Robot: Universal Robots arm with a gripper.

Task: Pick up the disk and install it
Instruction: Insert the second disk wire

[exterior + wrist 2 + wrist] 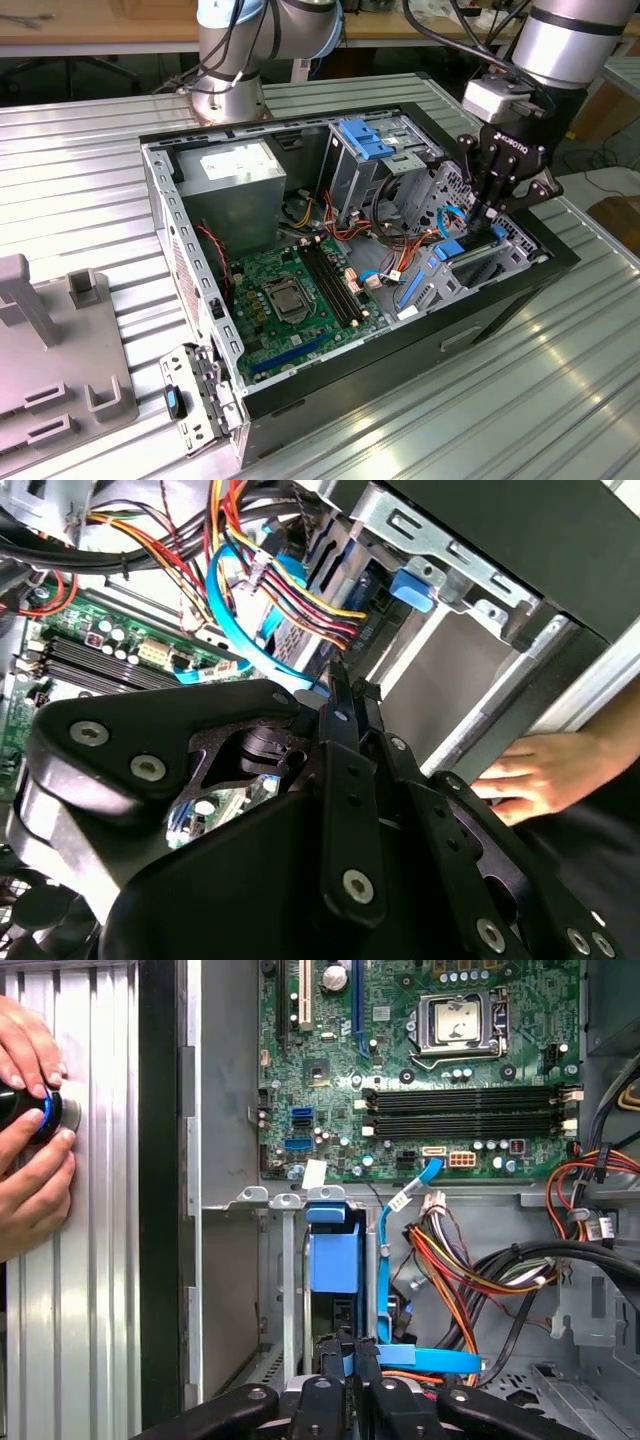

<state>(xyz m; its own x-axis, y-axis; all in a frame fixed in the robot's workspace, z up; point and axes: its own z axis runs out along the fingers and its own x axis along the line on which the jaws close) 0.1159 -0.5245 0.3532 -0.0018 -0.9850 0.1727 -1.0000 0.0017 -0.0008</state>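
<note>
The disk (pixel 333 1255) stands on edge in the drive bay at the corner of the open computer case (pixel 300 125), its bright blue carrier (pixel 450 248) showing between the metal bay walls. My gripper (pixel 484 222) reaches down into that corner from above. In both wrist views its black fingers are drawn close together, and my gripper (pixel 347 1350) has its tips at the dark middle of the disk. In the second wrist view the gripper (pixel 352 685) has its tips down among the cables beside the bay wall.
Bundled coloured cables (pixel 480 1260) and a flat blue data cable (pixel 388 1260) crowd the bay's side. The green motherboard (pixel 300 290) lies in mid-case. A person's hands (pixel 30 1150) hold a small black object on the ribbed table. A grey fixture (pixel 50 380) stands at the exterior view's left.
</note>
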